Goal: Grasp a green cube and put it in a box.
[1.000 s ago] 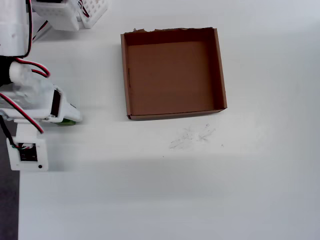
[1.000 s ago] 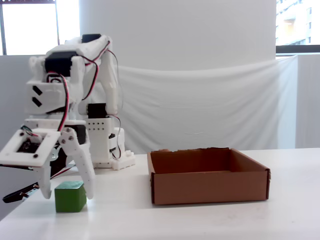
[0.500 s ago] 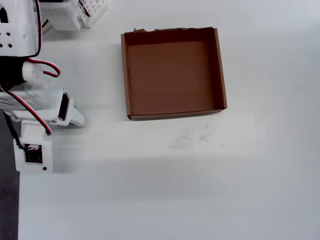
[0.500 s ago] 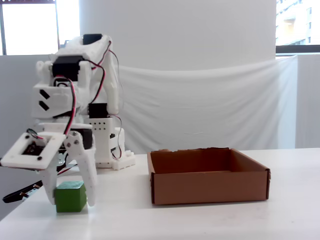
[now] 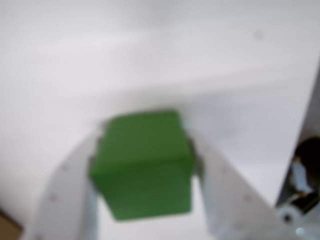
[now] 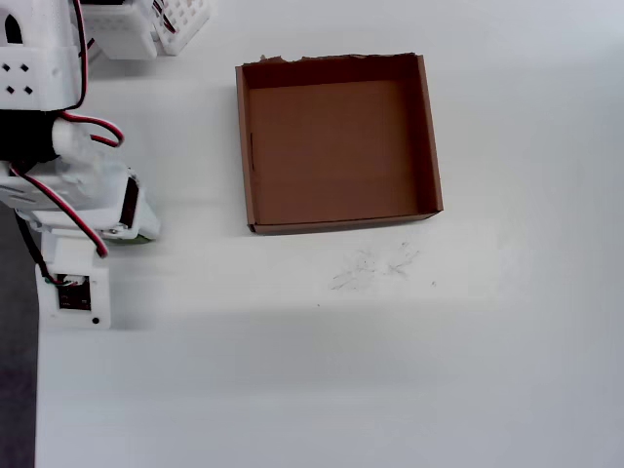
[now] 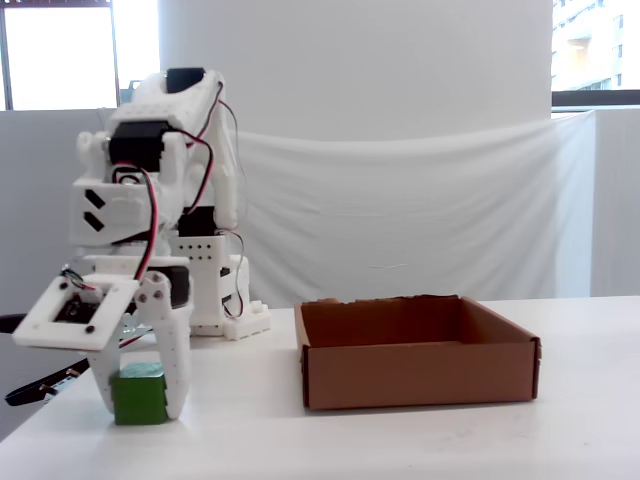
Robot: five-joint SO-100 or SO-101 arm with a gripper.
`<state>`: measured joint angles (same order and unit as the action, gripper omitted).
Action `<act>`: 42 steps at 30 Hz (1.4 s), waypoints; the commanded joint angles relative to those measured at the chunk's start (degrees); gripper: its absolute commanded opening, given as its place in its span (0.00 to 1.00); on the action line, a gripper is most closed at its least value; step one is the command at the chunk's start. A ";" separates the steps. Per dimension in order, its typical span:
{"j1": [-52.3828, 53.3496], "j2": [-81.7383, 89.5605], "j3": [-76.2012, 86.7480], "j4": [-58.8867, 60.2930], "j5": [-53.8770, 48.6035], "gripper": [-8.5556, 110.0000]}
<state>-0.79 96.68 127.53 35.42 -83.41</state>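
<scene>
— Jaws first: how do they stand?

— Both white fingers (image 5: pixel 225 195) of the gripper (image 7: pixel 138 398) sit tight against opposite sides of the green cube (image 5: pixel 142 162), one on each flank in the wrist view, so they are closed around it.

— And the cube itself?

— Bright green, plain matte faces, no markings. The wrist view is blurred, but the top and front faces read clearly. In the fixed view (image 7: pixel 138 394) it rests on the white table (image 7: pixel 400 440) between the fingertips, close to the table's left edge.

— From above?

— Nearly all of it is hidden under the arm (image 6: pixel 78 185); only a thin green sliver (image 6: pixel 144 238) peeks out.

— Where is the box?

— The brown cardboard box (image 6: pixel 430 136), a shallow square tray with a ragged far edge, lies well apart from the cube, toward the table's middle. Faint scuff marks (image 6: pixel 372 265) show just in front of it.
</scene>
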 commanded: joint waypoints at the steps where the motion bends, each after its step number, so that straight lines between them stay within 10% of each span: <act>1: -0.70 0.70 -0.09 -0.35 -0.53 0.23; 42: -35.24 14.50 -23.03 24.08 42.10 0.22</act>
<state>-33.49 107.67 106.79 60.73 -43.68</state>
